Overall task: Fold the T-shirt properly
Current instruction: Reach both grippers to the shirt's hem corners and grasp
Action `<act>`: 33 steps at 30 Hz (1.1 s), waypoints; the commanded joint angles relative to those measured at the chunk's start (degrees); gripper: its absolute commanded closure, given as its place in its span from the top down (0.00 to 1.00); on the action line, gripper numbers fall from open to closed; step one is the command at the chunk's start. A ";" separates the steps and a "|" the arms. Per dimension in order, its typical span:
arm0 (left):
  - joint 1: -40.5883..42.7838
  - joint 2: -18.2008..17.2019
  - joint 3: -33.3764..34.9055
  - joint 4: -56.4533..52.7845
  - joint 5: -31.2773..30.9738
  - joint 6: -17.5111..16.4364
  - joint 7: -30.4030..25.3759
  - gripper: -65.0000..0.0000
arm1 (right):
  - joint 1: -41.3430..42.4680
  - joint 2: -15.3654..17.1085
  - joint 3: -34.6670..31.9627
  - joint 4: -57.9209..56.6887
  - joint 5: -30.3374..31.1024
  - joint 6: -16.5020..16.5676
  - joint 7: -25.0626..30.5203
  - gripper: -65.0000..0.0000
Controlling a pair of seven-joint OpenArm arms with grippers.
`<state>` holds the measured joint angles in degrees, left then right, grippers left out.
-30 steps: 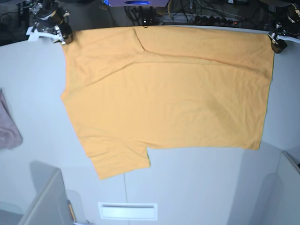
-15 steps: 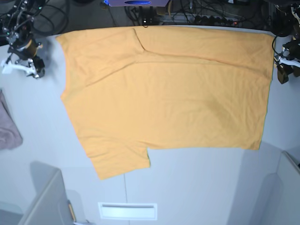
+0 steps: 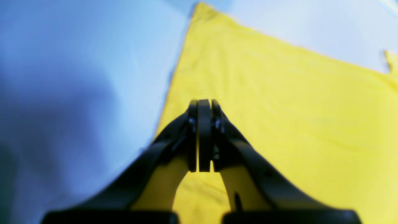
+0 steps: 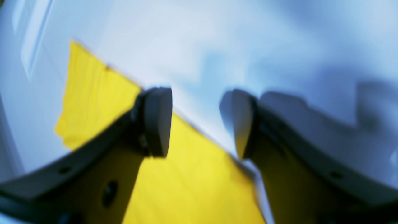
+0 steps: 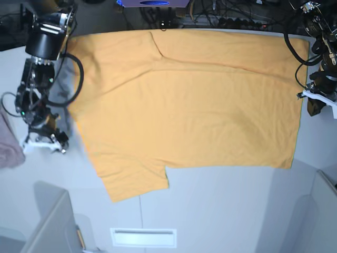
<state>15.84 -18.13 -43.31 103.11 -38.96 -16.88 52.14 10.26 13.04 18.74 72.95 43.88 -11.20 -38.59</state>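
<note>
Base view: your T-shirt (image 5: 184, 105) lies flat, long axis across the table (image 5: 221, 211), between both arms; the right gripper (image 5: 45, 141), jaws parted and empty, flanks its sleeve side, the left gripper (image 5: 315, 105) pinched closed and empty at the hem.

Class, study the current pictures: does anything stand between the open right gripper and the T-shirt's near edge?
Nothing visible does. The right gripper hangs open just beside the T-shirt edge, with the fabric's edge and bare table showing between its pads.
</note>
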 commanded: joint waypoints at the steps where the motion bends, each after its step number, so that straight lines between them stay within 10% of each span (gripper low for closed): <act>1: -0.49 -1.17 0.36 0.58 0.59 -0.39 -1.28 0.00 | 3.58 1.07 0.03 -2.05 -0.67 1.84 1.53 0.45; 8: -0.58 -1.25 -0.08 -0.12 8.41 -0.65 -1.28 0.00 | 20.55 1.07 -0.32 -29.91 -7.35 13.53 3.38 0.51; 16: -0.67 -1.34 -0.25 -3.64 8.76 -0.65 -1.46 0.00 | 34.09 0.98 -0.41 -60.95 -17.37 26.19 17.62 0.66; 33: -0.67 -1.43 -0.16 -3.64 8.85 -0.65 -1.46 0.00 | 35.67 -4.73 -0.41 -61.30 -31.17 27.42 19.03 0.47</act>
<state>15.42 -18.39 -43.07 98.54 -29.82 -17.54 51.88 44.88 8.25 18.37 11.38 13.26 16.49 -17.93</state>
